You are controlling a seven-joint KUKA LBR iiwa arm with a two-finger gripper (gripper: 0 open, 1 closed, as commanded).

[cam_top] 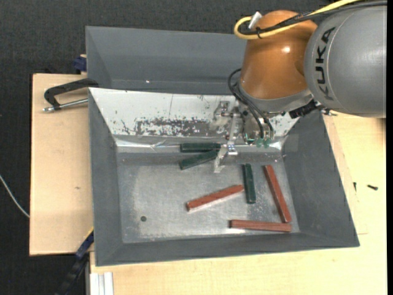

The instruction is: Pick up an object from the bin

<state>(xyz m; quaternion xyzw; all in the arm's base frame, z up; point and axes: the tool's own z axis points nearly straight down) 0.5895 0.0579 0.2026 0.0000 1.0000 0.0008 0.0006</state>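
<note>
**Lower dark green bar [195,162] at the gripper's [222,157] tip, toward 12 o'clock**

The lower dark green bar lies on the floor of the bin [104,183] just off the back wall. Its long axis runs roughly from 8 to 2 o'clock, and its 2 o'clock end reaches under the gripper. Just above it, the upper dark green bar [198,146] lies nearly level, 9 to 3 o'clock, with its 3 o'clock end also at the gripper. Whether the claw is wide, narrow or gripping anything cannot be told. The orange cover [273,54] sits over it at 1 o'clock.

A third dark green bar [249,184] points 12 to 6. Around it lie three red-brown bars: a slanted one [215,198] at centre, a steep one [277,193] toward 4 o'clock, and a flat one [261,226] toward 5 o'clock.
</note>
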